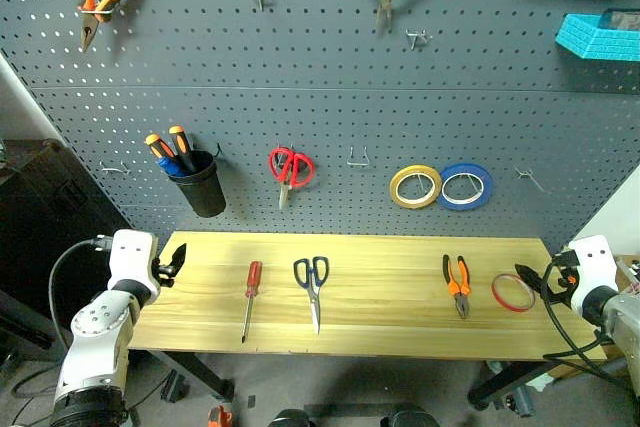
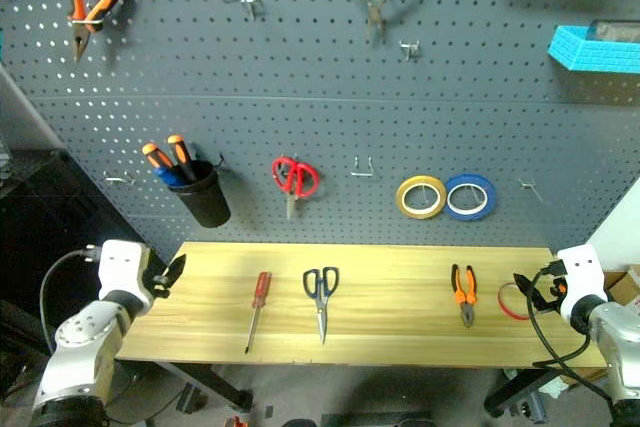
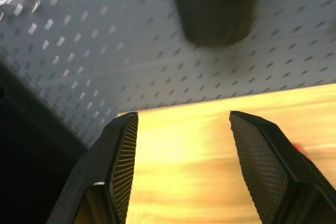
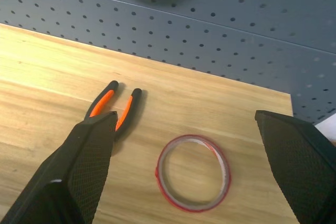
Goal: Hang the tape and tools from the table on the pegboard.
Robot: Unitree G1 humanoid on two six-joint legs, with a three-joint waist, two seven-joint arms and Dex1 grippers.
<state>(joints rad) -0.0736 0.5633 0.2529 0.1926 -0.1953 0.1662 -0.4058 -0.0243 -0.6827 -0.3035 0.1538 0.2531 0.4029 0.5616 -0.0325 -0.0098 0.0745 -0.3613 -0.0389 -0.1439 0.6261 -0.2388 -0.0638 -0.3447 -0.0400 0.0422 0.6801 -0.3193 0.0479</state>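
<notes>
Jaws both gaping, empty; right gripper (image 4: 189,169) over red tape (image 4: 193,172); left gripper (image 3: 181,166) above table (image 3: 184,145).

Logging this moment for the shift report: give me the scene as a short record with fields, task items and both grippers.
table: holds all four task items, none hung yet
screwdriver: lies toward the left end
scissors: right of the screwdriver, blades toward the robot
pliers: right of centre
red tape ring: flat, right of the pliers
pegboard: several bare hooks
left gripper: open, empty, at the table's left end
right gripper: open, empty, beside the tape
</notes>
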